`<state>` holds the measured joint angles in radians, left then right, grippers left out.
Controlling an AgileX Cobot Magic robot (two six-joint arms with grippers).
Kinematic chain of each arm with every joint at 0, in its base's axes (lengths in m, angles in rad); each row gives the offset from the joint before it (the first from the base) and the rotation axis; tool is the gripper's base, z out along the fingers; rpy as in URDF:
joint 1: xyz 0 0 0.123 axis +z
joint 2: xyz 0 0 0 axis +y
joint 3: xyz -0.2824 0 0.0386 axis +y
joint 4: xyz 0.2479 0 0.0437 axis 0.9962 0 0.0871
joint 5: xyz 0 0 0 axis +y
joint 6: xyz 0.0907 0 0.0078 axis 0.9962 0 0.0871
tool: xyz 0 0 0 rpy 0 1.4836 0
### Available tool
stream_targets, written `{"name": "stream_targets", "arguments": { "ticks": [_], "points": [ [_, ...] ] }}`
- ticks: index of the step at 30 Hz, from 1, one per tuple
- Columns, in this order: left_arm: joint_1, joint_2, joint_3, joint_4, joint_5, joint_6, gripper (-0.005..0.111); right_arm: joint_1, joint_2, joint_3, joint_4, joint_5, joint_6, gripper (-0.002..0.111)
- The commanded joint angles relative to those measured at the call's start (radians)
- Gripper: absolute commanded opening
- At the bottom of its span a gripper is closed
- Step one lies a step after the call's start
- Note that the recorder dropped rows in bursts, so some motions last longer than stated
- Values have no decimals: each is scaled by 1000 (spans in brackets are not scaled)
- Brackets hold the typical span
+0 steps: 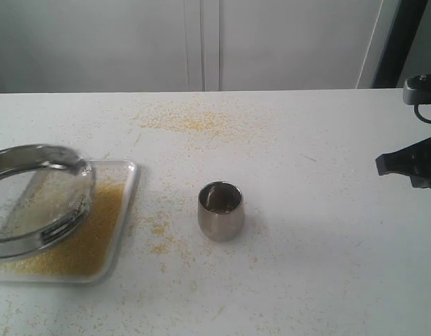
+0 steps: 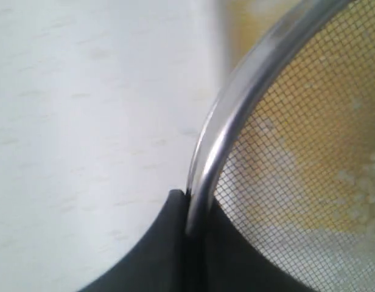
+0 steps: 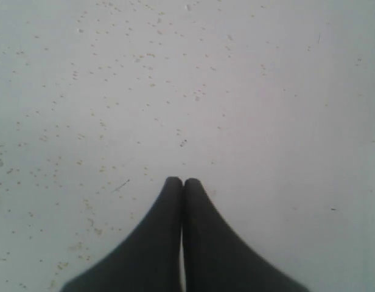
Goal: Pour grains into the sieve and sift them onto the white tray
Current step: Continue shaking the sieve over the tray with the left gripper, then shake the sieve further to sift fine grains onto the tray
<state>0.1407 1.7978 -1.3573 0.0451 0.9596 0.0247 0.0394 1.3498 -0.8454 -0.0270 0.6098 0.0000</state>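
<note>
Aloft over the white tray [image 1: 128, 196]: the sieve [image 1: 35, 203].

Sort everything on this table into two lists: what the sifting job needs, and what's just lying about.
Job: white tray; sieve, rim gripped by the left gripper over that tray; grains, yellow on the tray, whitish in the sieve.
Lying about: steel cup, upright beside the tray; stray yellow specks on the table; right gripper, fingers shut, empty.
</note>
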Motion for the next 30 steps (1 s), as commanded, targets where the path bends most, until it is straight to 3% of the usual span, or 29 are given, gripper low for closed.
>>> {"name": "stream_targets", "arguments": {
  "ticks": [1,4,8,9,11,14,15,17,19,20,21,23,25,26,28,30],
  "points": [
    [6,-13,2,43,24,60,0,-11,-7,-1,1,-8,0,0],
    [6,-20,2,-148,-7,223,0,-11,-7,-1,1,-8,0,0],
    [6,-20,2,-533,42,578,0,-11,-7,-1,1,-8,0,0],
    [6,-20,2,-559,47,606,0,-11,-7,-1,1,-8,0,0],
    [6,-20,2,-482,4,478,0,-11,-7,-1,1,-8,0,0],
    [10,-20,2,-246,-39,102,0,-11,-7,-1,1,-8,0,0],
    [10,-20,2,-226,-42,95,0,-11,-7,-1,1,-8,0,0],
    [6,-20,2,-330,-30,270,0,-11,-7,-1,1,-8,0,0],
    [6,-17,2,-560,52,608,0,-11,-7,-1,1,-8,0,0],
    [6,-12,2,-641,88,692,0,-11,-7,-1,1,-8,0,0],
    [6,-12,2,-646,78,669,0,-11,-7,-1,1,-8,0,0],
    [6,-12,2,-456,-33,377,0,-11,-7,-1,1,-8,0,0],
    [6,-12,2,-167,-54,70,0,-11,-7,-1,1,-8,0,0],
    [6,-12,2,-99,-43,-5,0,-11,-7,-1,1,-8,0,0],
    [6,-11,2,-188,-31,180,0,-11,-7,-1,1,-8,0,0],
    [6,-11,2,-457,28,553,0,-11,-7,-1,1,-8,0,0]
  ]
}}
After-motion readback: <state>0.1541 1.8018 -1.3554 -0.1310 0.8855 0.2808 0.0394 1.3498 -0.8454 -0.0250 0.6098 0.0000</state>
